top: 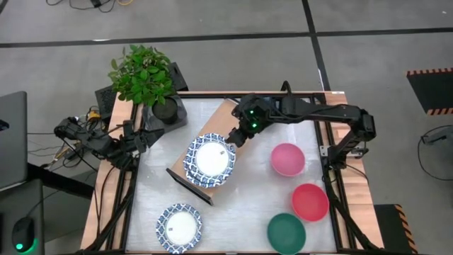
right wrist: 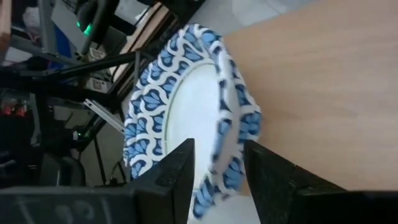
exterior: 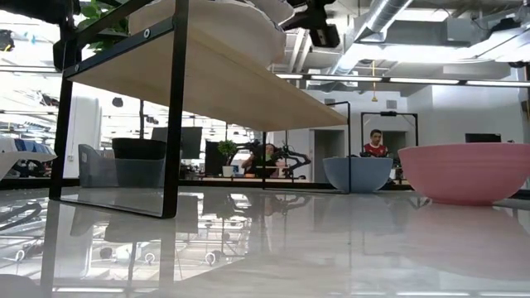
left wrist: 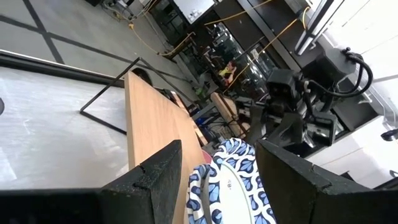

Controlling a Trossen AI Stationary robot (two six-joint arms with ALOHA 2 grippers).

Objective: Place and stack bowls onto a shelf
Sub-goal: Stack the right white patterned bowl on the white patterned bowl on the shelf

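Right gripper [top: 232, 136] straddles the rim of the patterned dish stack [top: 209, 159] on the shelf [top: 219, 117], jaws parted, rim loose between them. Risk: retracting snags the rim, dragging the top dish off. Left gripper [top: 144, 139] waits open.

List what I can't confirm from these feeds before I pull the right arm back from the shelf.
- How many patterned dishes are stacked on the shelf: the high view looks straight down, the low view sees only the underside.
- Blue bowl: only in the low view; the right arm hides it from above.
- Right gripper: jaws straddle the dish rim in its wrist view; contact unclear.
- Left gripper: beside the plant, jaws apart, nothing between them.
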